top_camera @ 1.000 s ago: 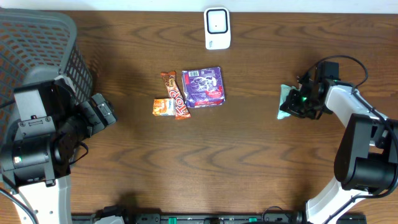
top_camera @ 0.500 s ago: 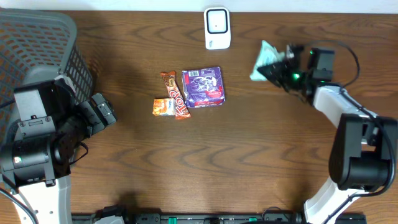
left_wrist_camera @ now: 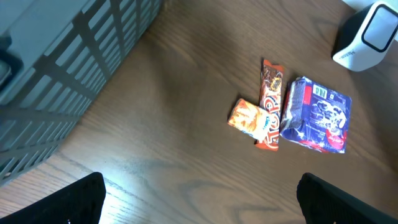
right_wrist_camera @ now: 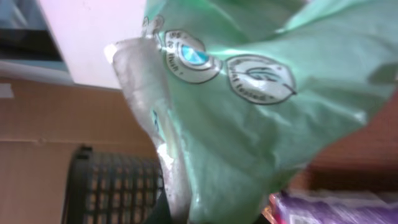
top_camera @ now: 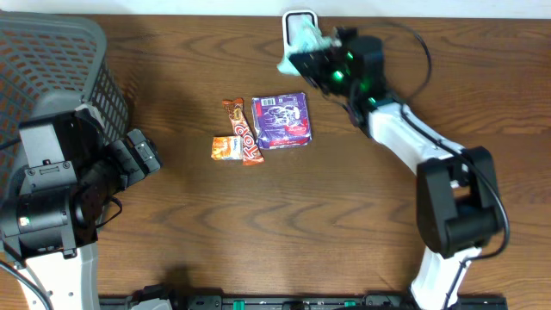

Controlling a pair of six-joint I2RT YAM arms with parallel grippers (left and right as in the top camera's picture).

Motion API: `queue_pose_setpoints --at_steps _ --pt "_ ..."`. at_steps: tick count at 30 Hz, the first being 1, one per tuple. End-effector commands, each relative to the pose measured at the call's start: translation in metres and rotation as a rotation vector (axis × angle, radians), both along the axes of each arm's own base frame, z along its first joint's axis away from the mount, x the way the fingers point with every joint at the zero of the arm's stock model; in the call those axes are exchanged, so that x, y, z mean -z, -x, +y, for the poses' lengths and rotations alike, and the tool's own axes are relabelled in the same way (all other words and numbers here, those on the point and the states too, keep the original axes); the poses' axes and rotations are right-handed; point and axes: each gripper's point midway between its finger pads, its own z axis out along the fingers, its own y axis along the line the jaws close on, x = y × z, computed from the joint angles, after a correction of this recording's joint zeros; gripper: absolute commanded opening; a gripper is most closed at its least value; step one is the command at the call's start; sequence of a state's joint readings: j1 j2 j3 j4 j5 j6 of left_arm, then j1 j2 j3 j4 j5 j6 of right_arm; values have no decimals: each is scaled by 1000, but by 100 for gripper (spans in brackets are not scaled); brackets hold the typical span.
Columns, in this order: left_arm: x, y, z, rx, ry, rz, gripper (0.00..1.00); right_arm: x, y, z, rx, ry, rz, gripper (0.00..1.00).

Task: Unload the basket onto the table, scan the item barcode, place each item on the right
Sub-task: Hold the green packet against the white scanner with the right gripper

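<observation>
My right gripper (top_camera: 317, 57) is shut on a pale green packet (top_camera: 300, 43) and holds it up right in front of the white scanner (top_camera: 300, 16) at the table's far edge, hiding most of the scanner. In the right wrist view the green packet (right_wrist_camera: 249, 112) fills the frame, with round printed logos on it; no barcode shows. My left gripper (top_camera: 148, 156) hangs open at the left, well away from it, and its dark fingers (left_wrist_camera: 62, 202) have nothing between them.
A purple packet (top_camera: 281, 120), a brown candy bar (top_camera: 244, 129) and a small orange packet (top_camera: 226, 148) lie together mid-table. A grey mesh basket (top_camera: 52, 60) stands at the far left. The scanner (left_wrist_camera: 367, 34) also appears at the left wrist view's top right.
My right arm has swung from the right side of the table up and leftward, carrying the green packet to the scanner. The left arm has not moved.
</observation>
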State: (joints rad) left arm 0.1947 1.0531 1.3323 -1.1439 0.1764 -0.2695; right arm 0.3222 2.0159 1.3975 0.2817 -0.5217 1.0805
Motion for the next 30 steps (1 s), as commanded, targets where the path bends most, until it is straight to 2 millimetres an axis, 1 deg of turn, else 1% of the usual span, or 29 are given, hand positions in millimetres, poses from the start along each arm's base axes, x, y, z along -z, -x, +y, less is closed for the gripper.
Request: queue_pose_setpoints --at_steps 1,4,6,8,9,11,13,17,23,26,30 --pt "-3 0 2 -10 -4 -8 98 -15 -39 6 65 23 -40 1" --pt "-3 0 2 -10 -4 -8 98 -5 -66 12 52 38 -32 1" --pt "-3 0 2 -10 -3 -8 98 2 -79 16 29 36 -40 1" --pt "-3 0 2 -10 -4 -8 98 10 -90 17 13 32 -48 1" --pt "-3 0 2 -10 -3 -8 98 17 -96 16 13 31 -41 1" --pt "-3 0 2 -10 -3 -8 98 25 -102 13 6 26 -36 1" --pt "-3 0 2 -10 -3 -8 98 34 -106 6 18 33 -22 1" --pt "-3 0 2 -10 -4 -8 98 41 -110 -6 22 98 -56 1" --pt "-3 0 2 -10 -4 -8 98 53 -111 -24 24 141 -31 1" --pt "-3 0 2 -10 -3 -8 98 56 -109 -26 14 151 -23 1" --pt "-3 0 2 -10 -4 -8 98 54 -103 -16 -26 145 -32 1"
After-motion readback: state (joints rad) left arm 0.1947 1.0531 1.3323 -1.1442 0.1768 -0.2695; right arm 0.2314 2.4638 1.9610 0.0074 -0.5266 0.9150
